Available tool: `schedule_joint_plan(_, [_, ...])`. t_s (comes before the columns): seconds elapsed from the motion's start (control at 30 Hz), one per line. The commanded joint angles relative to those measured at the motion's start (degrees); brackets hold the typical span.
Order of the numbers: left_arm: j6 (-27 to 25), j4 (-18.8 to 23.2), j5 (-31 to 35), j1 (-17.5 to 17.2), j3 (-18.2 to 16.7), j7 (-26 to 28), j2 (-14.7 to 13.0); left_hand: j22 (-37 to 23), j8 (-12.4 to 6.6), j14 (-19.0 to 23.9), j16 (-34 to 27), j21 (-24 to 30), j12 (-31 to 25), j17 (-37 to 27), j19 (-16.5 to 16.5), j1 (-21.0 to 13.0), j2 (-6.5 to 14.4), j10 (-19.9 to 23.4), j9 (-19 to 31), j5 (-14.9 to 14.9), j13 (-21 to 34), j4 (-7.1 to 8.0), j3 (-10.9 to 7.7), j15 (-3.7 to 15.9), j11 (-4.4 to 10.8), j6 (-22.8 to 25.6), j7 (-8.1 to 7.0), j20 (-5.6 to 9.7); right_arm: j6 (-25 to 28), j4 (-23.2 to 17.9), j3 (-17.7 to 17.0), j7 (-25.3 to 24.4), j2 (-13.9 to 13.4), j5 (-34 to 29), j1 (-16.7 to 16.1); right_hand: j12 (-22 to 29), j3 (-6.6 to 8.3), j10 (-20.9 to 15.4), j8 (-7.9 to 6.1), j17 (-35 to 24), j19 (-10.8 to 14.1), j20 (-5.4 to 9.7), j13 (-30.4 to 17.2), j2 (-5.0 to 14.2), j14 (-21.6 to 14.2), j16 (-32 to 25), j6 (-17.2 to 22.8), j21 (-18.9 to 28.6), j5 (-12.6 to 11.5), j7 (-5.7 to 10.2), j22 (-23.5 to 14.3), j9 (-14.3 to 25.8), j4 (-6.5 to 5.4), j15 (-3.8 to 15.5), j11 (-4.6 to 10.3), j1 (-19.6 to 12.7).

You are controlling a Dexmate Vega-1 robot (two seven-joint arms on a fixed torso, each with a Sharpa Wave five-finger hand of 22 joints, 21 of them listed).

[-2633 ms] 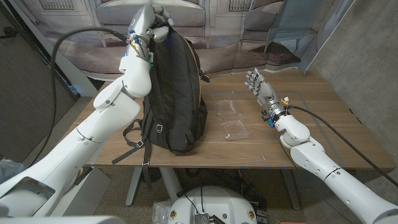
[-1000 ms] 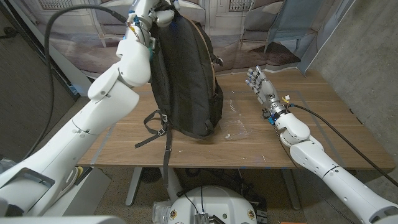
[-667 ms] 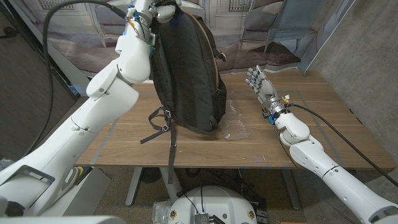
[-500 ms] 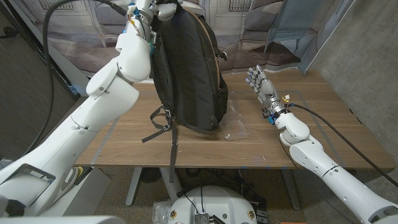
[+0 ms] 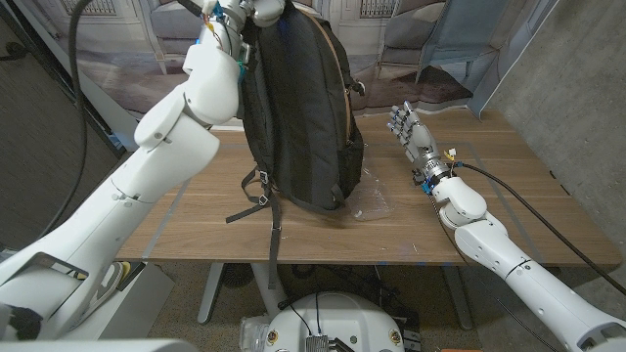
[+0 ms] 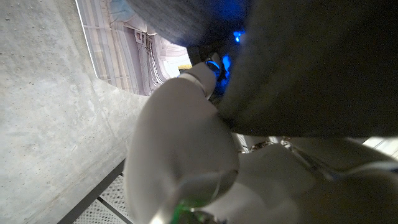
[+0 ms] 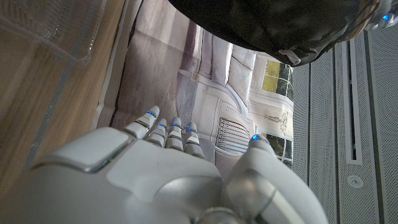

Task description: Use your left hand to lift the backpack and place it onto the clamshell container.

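Left hand (image 5: 256,10) holds one backpack (image 5: 298,108) above one clamshell container (image 5: 373,201)

A wooden counter (image 5: 509,210) stands before a printed backdrop (image 5: 391,29) showing pale sofas. A grey concrete wall (image 5: 577,88) rises at the right, and a dark panel (image 5: 39,137) stands at the left.
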State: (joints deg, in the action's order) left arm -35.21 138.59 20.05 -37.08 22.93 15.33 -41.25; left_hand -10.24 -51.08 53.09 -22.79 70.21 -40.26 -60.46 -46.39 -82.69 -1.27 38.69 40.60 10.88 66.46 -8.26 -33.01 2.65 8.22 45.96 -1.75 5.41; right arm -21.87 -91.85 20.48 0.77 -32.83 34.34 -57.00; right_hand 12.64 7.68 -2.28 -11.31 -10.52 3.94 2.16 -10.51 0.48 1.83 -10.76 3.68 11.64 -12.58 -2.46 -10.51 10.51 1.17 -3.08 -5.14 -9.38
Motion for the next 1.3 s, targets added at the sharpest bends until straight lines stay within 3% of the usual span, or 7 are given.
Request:
schedule_joint_plan(0.03, [-0.6,0.8,0.6,2.3,1.6,-1.9,0.5,-0.3,-0.36,5.4,0.2,0.3,0.1,-0.1,0.4,0.1,0.4,0.4,0.1,0.2,0.1,0.03,-0.41,8.39,0.15,0.1,-0.18,7.33,-0.6,0.4,-0.1,0.4,0.0,0.1,0.1,-0.2,0.03,-0.3,0.02,-0.3,0.4,0.17,-0.3,0.46,-0.1,-0.2,0.3,0.2,0.0,-0.27,-0.2,0.3,0.14,-0.11,-0.22,0.1])
schedule_joint_plan(1.03, [-1.2,1.6,6.2,7.2,7.3,-6.4,2.7,-0.4,-0.51,6.0,0.7,1.0,0.5,-0.6,0.8,0.6,0.2,0.5,-0.6,0.2,0.3,0.08,-0.68,8.60,0.59,0.2,-0.51,7.30,-2.2,0.9,-0.8,0.9,0.2,0.7,-0.5,-0.2,-0.06,-0.4,0.02,-0.3,0.5,0.20,-0.3,0.60,-0.2,-0.2,0.4,0.1,0.1,-0.32,-0.2,0.3,0.24,-0.11,-0.22,0.1])
schedule_joint_plan(1.3, [-0.6,2.4,7.0,6.9,7.5,-7.3,3.2,-0.4,-0.73,6.1,0.9,1.1,0.6,-0.7,0.9,0.6,0.3,0.7,-0.4,0.2,0.3,0.07,-0.80,8.57,0.64,0.1,-0.59,7.29,-2.5,0.7,-0.9,0.9,0.1,0.7,-1.0,-0.2,-0.09,-0.4,0.02,-0.3,0.5,0.23,-0.3,0.62,-0.2,-0.2,0.4,0.2,0.1,-0.35,-0.2,0.3,0.26,-0.10,-0.23,0.1])
